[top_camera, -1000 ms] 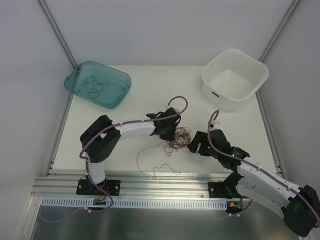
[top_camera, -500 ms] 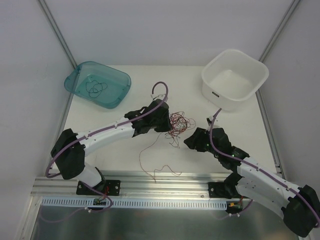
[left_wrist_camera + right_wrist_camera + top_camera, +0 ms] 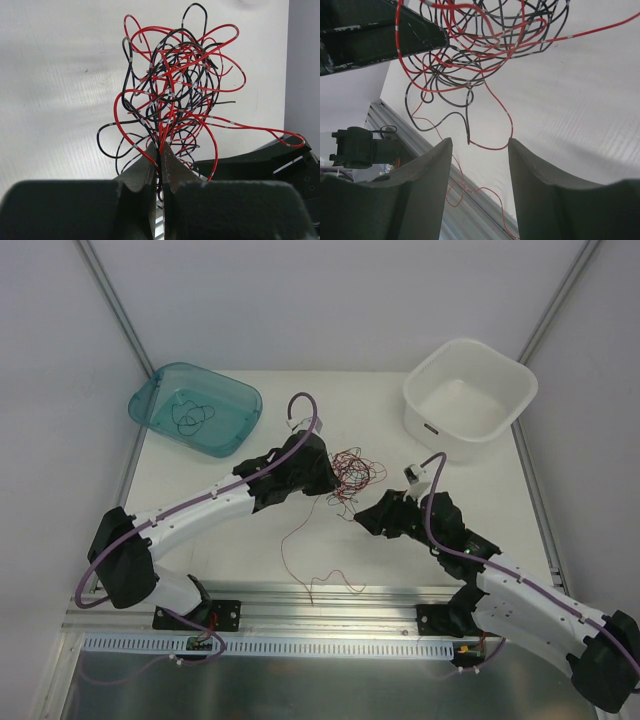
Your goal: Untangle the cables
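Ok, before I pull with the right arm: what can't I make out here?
Left wrist view: the left pincer is shut on the cables; its fingers hide which strands.
Right wrist view: the open right pincer sees the tangle cut off by the top edge.
Top view: single strands too fine to trace; the dark loop in the teal bin too small to identify.

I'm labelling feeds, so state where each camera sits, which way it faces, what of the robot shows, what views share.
Top external: above and behind the bases, looking down on the table; left arm and right arm show.
Left wrist: on its arm, looking along the left fingers, shut on the cables.
Right wrist: on its arm, looking past the open right fingers at the cables.
Shared: all show the cables.
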Robot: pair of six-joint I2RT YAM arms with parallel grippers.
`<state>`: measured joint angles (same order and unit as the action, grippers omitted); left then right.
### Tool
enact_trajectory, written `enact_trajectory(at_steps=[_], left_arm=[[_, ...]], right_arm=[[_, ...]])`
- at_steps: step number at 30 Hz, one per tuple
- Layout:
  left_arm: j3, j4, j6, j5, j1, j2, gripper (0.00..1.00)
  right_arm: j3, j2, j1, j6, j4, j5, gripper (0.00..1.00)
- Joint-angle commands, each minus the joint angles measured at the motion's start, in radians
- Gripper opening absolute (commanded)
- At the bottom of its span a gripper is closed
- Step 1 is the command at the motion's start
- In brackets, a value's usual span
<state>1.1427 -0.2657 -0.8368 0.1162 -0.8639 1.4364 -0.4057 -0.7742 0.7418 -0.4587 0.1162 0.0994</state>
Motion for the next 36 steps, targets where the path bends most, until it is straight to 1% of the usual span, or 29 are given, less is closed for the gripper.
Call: enact_trajectory(at_steps=[1, 5, 8, 9, 11, 12, 14, 15, 16, 17, 18, 19, 20, 21, 22, 23, 25, 26, 30, 34, 35, 36], left_arm=[[0.019, 0.026, -0.033, 0.02, 0.002, -0.047, 0.0], [0.017, 0.028, -0.036, 0.017, 0.002, -0.059, 0.0], [0.002, 0.029, -0.041, 0.026, 0.002, -0.07, 0.0], [-0.007, 0.029, -0.042, 0.03, 0.002, -0.074, 0.0], [-0.018, 0.031, -0.044, 0.043, 0.003, -0.085, 0.0], [-0.03, 0.031, -0.042, 0.048, 0.003, -0.087, 0.0], [-0.046, 0.031, -0.038, 0.059, 0.011, -0.105, 0.0], [-0.066, 0.029, -0.036, 0.056, 0.031, -0.113, 0.0], [-0.08, 0.031, -0.036, 0.051, 0.051, -0.117, 0.0], [-0.093, 0.031, -0.039, 0.046, 0.071, -0.134, 0.0], [-0.128, 0.031, -0.047, 0.025, 0.121, -0.145, 0.0], [-0.145, 0.033, -0.051, 0.019, 0.146, -0.168, 0.0], [-0.164, 0.029, -0.051, 0.014, 0.169, -0.18, 0.0], [-0.196, 0.029, -0.048, 0.014, 0.213, -0.192, 0.0], [-0.213, 0.029, -0.044, 0.014, 0.232, -0.217, 0.0], [-0.228, 0.029, -0.036, 0.014, 0.252, -0.228, 0.0], [-0.274, 0.033, -0.03, 0.023, 0.299, -0.263, 0.0], [-0.308, 0.029, -0.027, 0.026, 0.311, -0.274, 0.0], [-0.38, 0.033, -0.025, 0.043, 0.358, -0.295, 0.0], [-0.425, 0.029, -0.016, 0.066, 0.364, -0.265, 0.0], [-0.437, 0.031, -0.016, 0.079, 0.367, -0.257, 0.0], [-0.442, 0.031, -0.016, 0.083, 0.371, -0.245, 0.0]], right_arm=[[-0.058, -0.017, 0.017, 0.012, 0.082, 0.02, 0.52], [-0.074, -0.08, 0.028, 0.012, 0.121, 0.013, 0.5], [-0.099, -0.129, 0.033, 0.023, 0.138, 0.0, 0.46], [-0.104, -0.143, 0.034, 0.028, 0.145, -0.001, 0.4], [-0.116, -0.168, 0.034, 0.04, 0.14, -0.006, 0.33], [-0.119, -0.169, 0.034, 0.046, 0.131, -0.012, 0.23], [-0.117, -0.149, 0.034, 0.058, 0.087, -0.046, 0.11], [-0.117, -0.137, 0.034, 0.066, 0.062, -0.061, 0.01], [-0.116, -0.119, 0.033, 0.074, 0.034, -0.093, 0.01], [-0.119, -0.085, 0.033, 0.081, -0.036, -0.133, 0.01], [-0.122, -0.065, 0.031, 0.101, -0.074, -0.157, 0.01], [-0.125, -0.045, 0.03, 0.112, -0.111, -0.208, 0.01], [-0.128, -0.002, 0.028, 0.121, -0.192, -0.234, 0.01], [-0.131, 0.016, 0.022, 0.136, -0.228, -0.257, 0.01], [-0.134, 0.036, 0.016, 0.144, -0.26, -0.297, 0.01], [-0.137, 0.058, 0.011, 0.15, -0.323, -0.314, 0.0], [-0.166, 0.111, -0.012, 0.169, -0.384, -0.349, 0.01], [-0.182, 0.127, -0.019, 0.178, -0.439, -0.355, 0.0], [-0.284, 0.174, -0.045, 0.221, -0.567, -0.398, 0.01], [-0.422, 0.187, -0.056, 0.261, -0.671, -0.438, 0.01], [-0.493, 0.185, -0.058, 0.281, -0.708, -0.441, 0.01], [-0.527, 0.182, -0.059, 0.294, -0.725, -0.444, 0.01]])
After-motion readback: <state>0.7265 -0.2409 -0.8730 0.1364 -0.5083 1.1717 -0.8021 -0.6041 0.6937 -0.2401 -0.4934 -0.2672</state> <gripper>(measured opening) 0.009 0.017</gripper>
